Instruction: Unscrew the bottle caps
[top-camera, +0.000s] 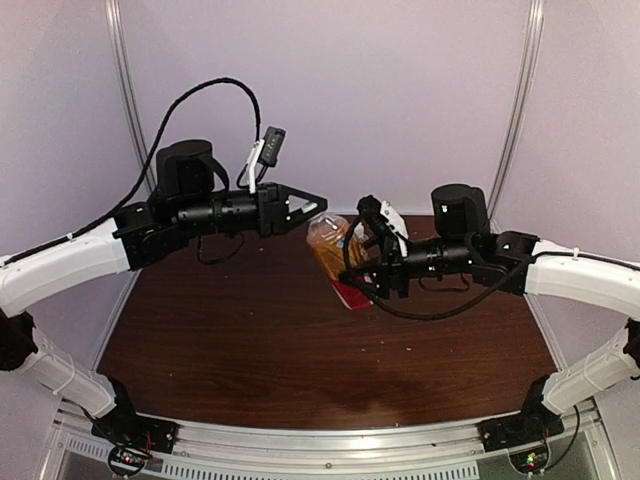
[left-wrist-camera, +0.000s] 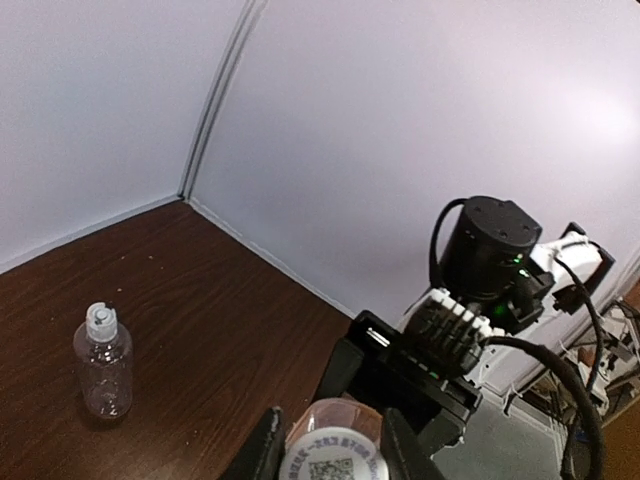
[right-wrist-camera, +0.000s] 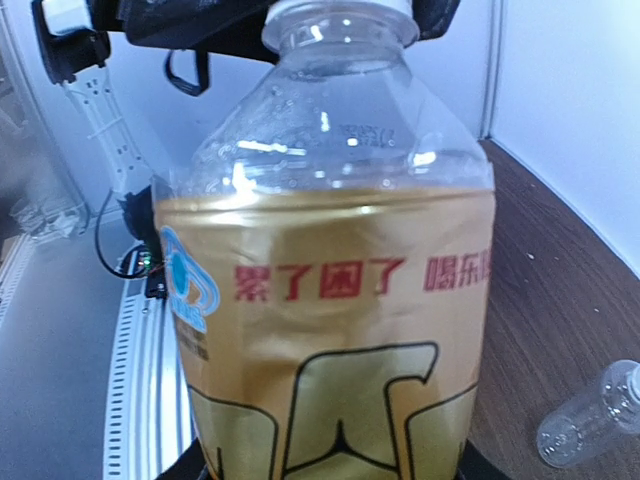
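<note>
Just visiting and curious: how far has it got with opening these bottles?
Nothing finished yet. In hand: right jaws hold the amber bottle aloft, left jaws clasp its cap, seemingly still on. Left: the clear bottle stands capped.

Overhead, two wrist close-ups — shared bottle (top-camera: 328, 252)
</note>
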